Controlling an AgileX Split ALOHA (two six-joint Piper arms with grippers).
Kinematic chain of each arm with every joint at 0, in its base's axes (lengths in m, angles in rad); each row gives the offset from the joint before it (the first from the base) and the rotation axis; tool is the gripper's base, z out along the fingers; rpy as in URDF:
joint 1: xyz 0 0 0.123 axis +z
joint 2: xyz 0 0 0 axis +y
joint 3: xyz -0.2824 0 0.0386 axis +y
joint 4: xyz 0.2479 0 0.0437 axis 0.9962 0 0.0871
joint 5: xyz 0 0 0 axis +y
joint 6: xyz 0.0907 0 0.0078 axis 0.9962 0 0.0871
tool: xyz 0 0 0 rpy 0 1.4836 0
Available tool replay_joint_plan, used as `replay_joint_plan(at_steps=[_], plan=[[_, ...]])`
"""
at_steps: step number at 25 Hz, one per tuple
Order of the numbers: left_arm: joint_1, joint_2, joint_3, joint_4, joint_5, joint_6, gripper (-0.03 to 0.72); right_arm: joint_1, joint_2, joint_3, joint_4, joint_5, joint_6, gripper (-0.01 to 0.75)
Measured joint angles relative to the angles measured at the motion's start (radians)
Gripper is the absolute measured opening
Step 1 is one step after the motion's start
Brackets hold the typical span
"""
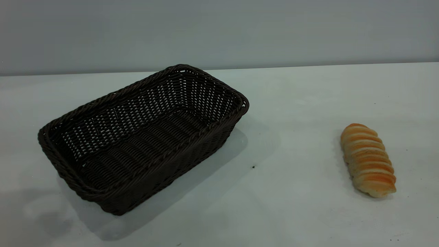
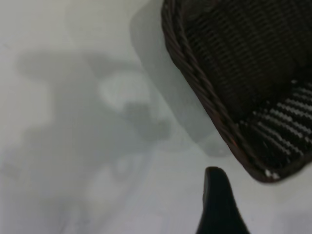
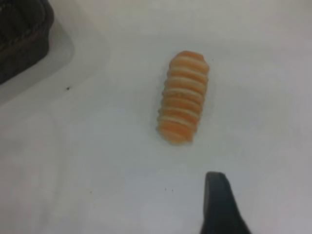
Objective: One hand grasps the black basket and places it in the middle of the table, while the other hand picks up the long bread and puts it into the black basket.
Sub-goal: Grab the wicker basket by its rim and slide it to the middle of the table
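The black basket (image 1: 144, 137) sits empty on the left half of the table (image 1: 291, 206), lying at an angle with one short end toward the back. The long bread (image 1: 368, 159) lies on its own at the right, orange ridged top up. Neither gripper shows in the exterior view. In the left wrist view a black part of my left gripper (image 2: 217, 204) hangs above bare table just outside a corner of the basket (image 2: 243, 87). A black part of my right gripper (image 3: 219, 204) appears in the right wrist view, hovering over the table a short way from the bread (image 3: 184, 96), apart from it.
A grey wall (image 1: 219, 31) stands behind the table's far edge. A tiny dark speck (image 1: 253, 167) marks the tabletop between basket and bread. Bare tabletop lies between the two objects and along the front.
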Motion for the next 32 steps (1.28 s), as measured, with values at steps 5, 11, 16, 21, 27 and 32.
replay_joint_plan(at_steps=[5, 11, 16, 21, 27, 32], plan=[[0.000, 0.232, -0.055, -0.004, -0.039, -0.070, 0.521, 0.000, 0.000, 0.000, 0.000, -0.013, 0.000, 0.437], [-0.030, 0.356, -0.057, -0.065, -0.150, -0.133, 0.521, 0.000, 0.000, 0.000, 0.000, -0.016, 0.000, 0.437], [-0.087, 0.382, -0.059, -0.107, -0.195, -0.184, 0.521, 0.000, 0.000, 0.000, 0.000, -0.016, 0.000, 0.437], [-0.134, 0.400, -0.059, -0.107, -0.194, -0.247, 0.517, 0.000, 0.000, 0.000, 0.000, -0.016, 0.001, 0.437], [-0.134, 0.411, -0.061, -0.026, -0.170, -0.347, 0.487, 0.000, 0.000, 0.000, 0.000, -0.016, 0.001, 0.437], [-0.135, 0.433, -0.061, -0.012, -0.176, -0.365, 0.484, 0.000, 0.000, 0.000, 0.000, -0.019, 0.001, 0.437]])
